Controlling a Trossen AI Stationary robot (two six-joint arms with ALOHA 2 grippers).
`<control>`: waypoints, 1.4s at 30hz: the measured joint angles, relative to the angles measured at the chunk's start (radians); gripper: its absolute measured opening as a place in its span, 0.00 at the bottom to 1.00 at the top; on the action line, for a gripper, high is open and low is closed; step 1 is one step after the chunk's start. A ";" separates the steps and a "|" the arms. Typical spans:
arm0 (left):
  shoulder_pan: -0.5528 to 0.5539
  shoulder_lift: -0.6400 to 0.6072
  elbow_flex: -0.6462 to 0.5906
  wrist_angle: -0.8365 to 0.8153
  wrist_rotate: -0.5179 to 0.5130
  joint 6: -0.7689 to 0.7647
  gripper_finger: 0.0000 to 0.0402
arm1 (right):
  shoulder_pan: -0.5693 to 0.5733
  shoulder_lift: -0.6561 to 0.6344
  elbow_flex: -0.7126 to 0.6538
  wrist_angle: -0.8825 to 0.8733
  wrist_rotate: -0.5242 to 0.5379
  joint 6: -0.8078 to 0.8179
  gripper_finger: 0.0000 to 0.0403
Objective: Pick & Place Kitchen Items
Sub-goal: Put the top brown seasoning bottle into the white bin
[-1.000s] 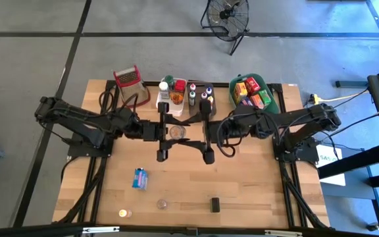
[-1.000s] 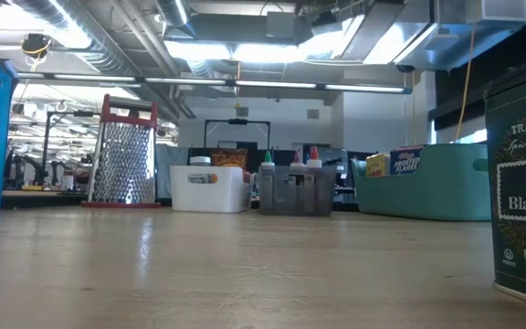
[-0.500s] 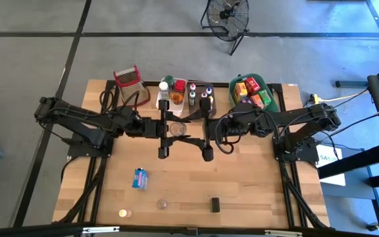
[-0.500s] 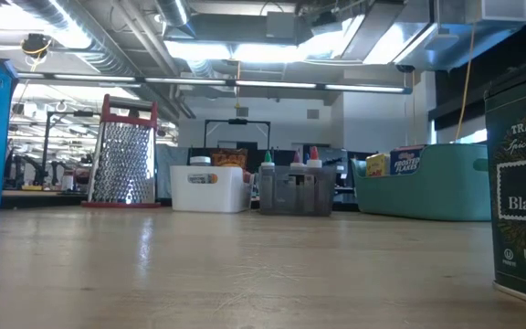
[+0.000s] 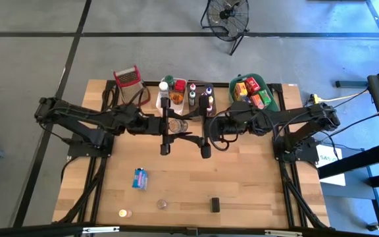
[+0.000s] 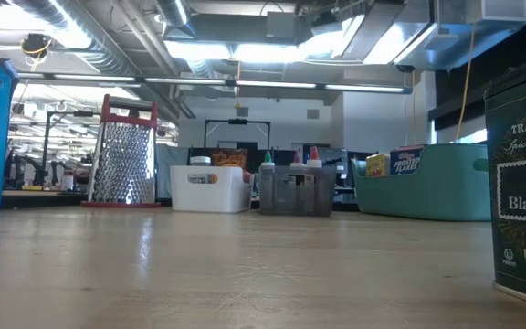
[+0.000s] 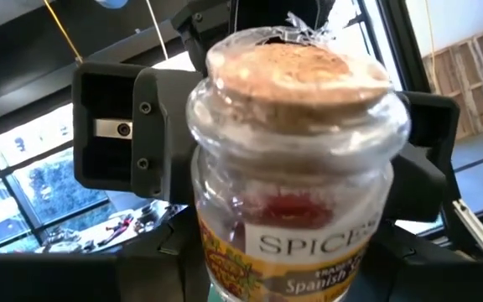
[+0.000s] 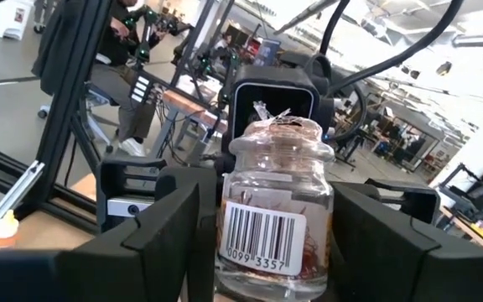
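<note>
You've got the spice jar [image 7: 296, 159] gripped by the left gripper [image 5: 174, 126] mid-table; the right gripper [image 5: 199, 127] flanks it, fingers parted. Contact there is hard to judge.

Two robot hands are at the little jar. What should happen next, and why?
Probably the right tool should close on the clear glass spice jar with a cork lid. The left tool seems to grip it, while the right tool's fingers stand apart beside it.
</note>
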 joint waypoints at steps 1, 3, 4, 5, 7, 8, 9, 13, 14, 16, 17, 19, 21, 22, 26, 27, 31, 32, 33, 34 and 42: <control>0.000 0.000 0.000 -0.005 -0.001 0.000 0.46 | 0.000 0.000 0.000 -0.002 0.002 0.001 0.65; 0.000 0.000 0.000 -0.008 -0.002 0.000 0.46 | 0.000 0.002 0.000 -0.005 0.007 0.008 0.65; 0.001 0.001 0.000 -0.011 -0.002 0.000 0.46 | 0.000 0.002 0.000 -0.010 0.010 0.013 0.65; 0.001 0.001 0.000 -0.014 -0.003 0.000 0.46 | -0.002 0.002 0.000 -0.017 0.010 0.015 0.65; 0.001 0.001 -0.001 -0.016 -0.003 -0.001 0.46 | -0.002 0.002 0.000 -0.025 0.011 0.023 0.65; 0.001 0.001 -0.001 -0.016 -0.003 -0.002 0.46 | -0.002 0.002 0.000 -0.025 0.013 0.034 0.65; 0.001 0.001 -0.001 -0.016 -0.003 -0.004 0.46 | -0.002 0.002 0.000 -0.025 0.013 0.046 0.65; 0.001 0.003 -0.001 -0.020 -0.012 -0.006 0.46 | -0.002 0.002 0.000 -0.025 0.066 0.149 0.65; 0.002 0.004 -0.001 -0.022 -0.016 -0.006 0.46 | -0.002 0.003 0.000 -0.026 0.084 0.182 0.65; 0.002 0.005 -0.001 -0.030 -0.023 -0.008 0.46 | -0.002 0.003 0.000 -0.044 0.097 0.219 0.65; 0.002 0.005 -0.001 -0.037 -0.025 -0.008 0.46 | -0.002 0.003 0.001 -0.057 0.098 0.225 0.65; 0.002 0.005 -0.001 -0.051 -0.026 -0.005 0.46 | -0.002 0.003 0.001 -0.083 0.085 0.223 0.65; 0.001 0.005 -0.001 -0.057 -0.025 -0.004 0.46 | -0.003 0.002 0.001 -0.097 0.053 0.217 0.65; 0.001 0.005 -0.001 -0.057 -0.022 -0.003 0.46 | -0.004 0.001 0.001 -0.100 0.036 0.217 0.65; -0.002 0.005 -0.001 -0.064 -0.017 -0.003 0.46 | -0.003 0.000 0.001 -0.112 0.012 0.216 0.65; -0.002 0.005 -0.001 -0.065 -0.017 -0.003 0.46 | -0.003 0.000 0.001 -0.111 0.011 0.216 0.65; -0.005 0.001 0.024 -0.089 -0.012 -0.011 0.46 | 0.004 0.002 -0.001 -0.045 0.005 0.240 0.65; -0.006 0.001 0.028 -0.093 -0.009 -0.013 0.46 | 0.006 0.002 -0.001 -0.042 0.004 0.275 0.65; -0.006 0.001 0.028 -0.100 -0.010 -0.017 0.46 | 0.010 0.002 -0.001 -0.044 0.005 0.310 0.65; -0.006 0.001 0.028 -0.105 -0.010 -0.022 0.46 | 0.014 0.002 -0.002 -0.046 0.005 0.332 0.65; -0.006 -0.006 0.037 -0.118 -0.009 -0.022 0.46 | 0.036 0.004 -0.003 -0.003 0.008 0.278 0.65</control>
